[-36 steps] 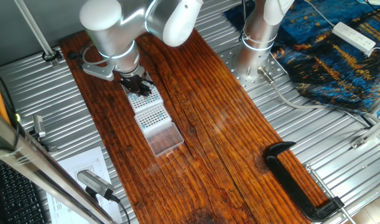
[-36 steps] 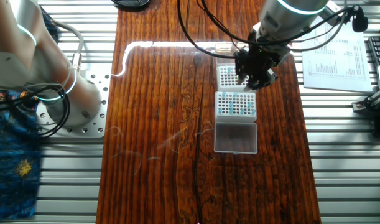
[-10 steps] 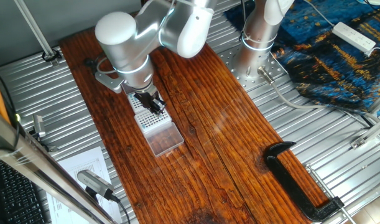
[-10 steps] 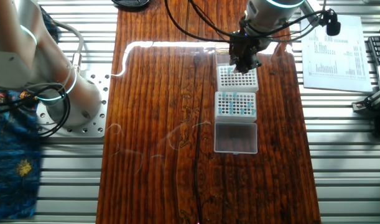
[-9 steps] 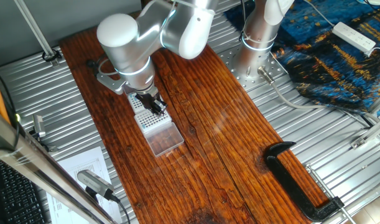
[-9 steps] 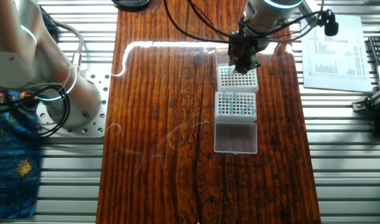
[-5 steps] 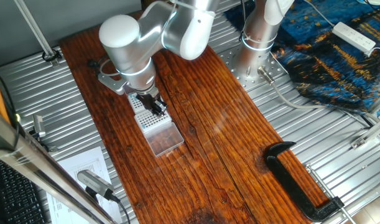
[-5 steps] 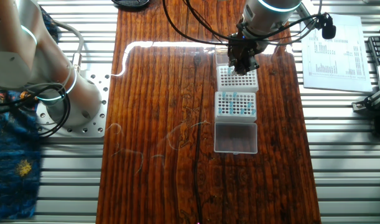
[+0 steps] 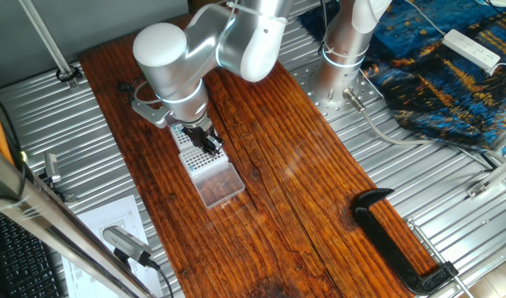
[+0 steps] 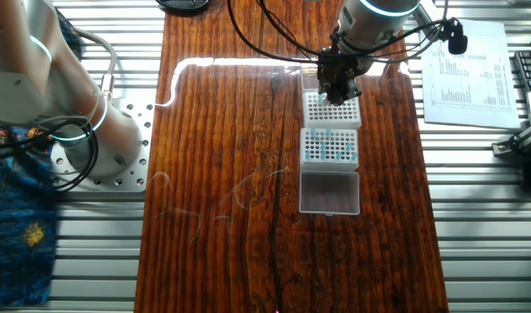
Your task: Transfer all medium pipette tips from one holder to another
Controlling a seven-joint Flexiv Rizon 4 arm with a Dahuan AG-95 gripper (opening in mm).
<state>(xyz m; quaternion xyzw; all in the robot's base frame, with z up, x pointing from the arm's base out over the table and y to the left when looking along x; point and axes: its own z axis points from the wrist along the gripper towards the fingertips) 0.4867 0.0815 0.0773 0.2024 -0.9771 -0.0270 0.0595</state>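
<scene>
Two holders sit end to end on the wooden board. The holder beside the clear lid carries the medium pipette tips, seen as teal dots. The white holder beyond it shows mostly dark holes. My gripper points straight down over the far part of the white holder, its dark fingers close together. Whether they pinch a tip is too small to see. In the other fixed view the gripper covers part of the white holder; the rest of it and most of the second holder show.
A clear lid lies flat beyond the teal-filled holder, also visible as the lid. A black clamp grips the board's far end. Printed paper lies beside the board. The arm's base and cables stand at the board's side.
Since 3.6 s ago the gripper has shifted from the junction of the two holders to above the white holder. Over the last second it has hardly moved.
</scene>
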